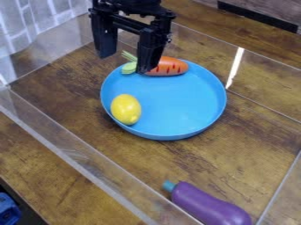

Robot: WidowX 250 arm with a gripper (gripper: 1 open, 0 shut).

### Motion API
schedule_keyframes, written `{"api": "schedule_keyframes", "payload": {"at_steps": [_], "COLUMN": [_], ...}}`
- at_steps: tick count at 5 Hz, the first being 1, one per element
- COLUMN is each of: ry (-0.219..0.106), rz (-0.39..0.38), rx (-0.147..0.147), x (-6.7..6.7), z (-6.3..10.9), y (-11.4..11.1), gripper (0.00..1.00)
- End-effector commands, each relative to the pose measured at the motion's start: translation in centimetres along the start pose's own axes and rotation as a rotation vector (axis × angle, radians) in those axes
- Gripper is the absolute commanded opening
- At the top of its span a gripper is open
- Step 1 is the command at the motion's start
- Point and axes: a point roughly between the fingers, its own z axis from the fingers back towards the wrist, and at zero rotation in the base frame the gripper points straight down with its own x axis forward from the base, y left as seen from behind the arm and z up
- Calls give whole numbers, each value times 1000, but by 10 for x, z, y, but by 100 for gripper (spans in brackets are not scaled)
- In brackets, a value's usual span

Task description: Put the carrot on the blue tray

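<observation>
Open gripper (127,54) above carrot (168,66) on blue tray (194,110), lemon (125,108) alongside.

The tool (132,46) is all matte black: a blocky, boxy head at the top of the view, with two long, flat, straight fingers (105,39) below it. Small details such as screws are too blurred to tell.
</observation>
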Motion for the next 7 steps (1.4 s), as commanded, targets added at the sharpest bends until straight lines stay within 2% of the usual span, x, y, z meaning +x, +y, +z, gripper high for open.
{"api": "schedule_keyframes", "payload": {"at_steps": [1, 2, 3, 5, 6, 7], "ry": [0, 3, -24, -53, -66, -67], "rz": [-4, -47, -102, -200, -172, -134], "rx": [-1, -1, -1, -6, -2, 0], "x": [1, -1, -5, -14, -3, 6], "z": [1, -7, -1, 7, 7, 2], "y": [-1, -1, -2, -22, -21, -20], "gripper": [100, 100, 100, 100, 100, 100]}}
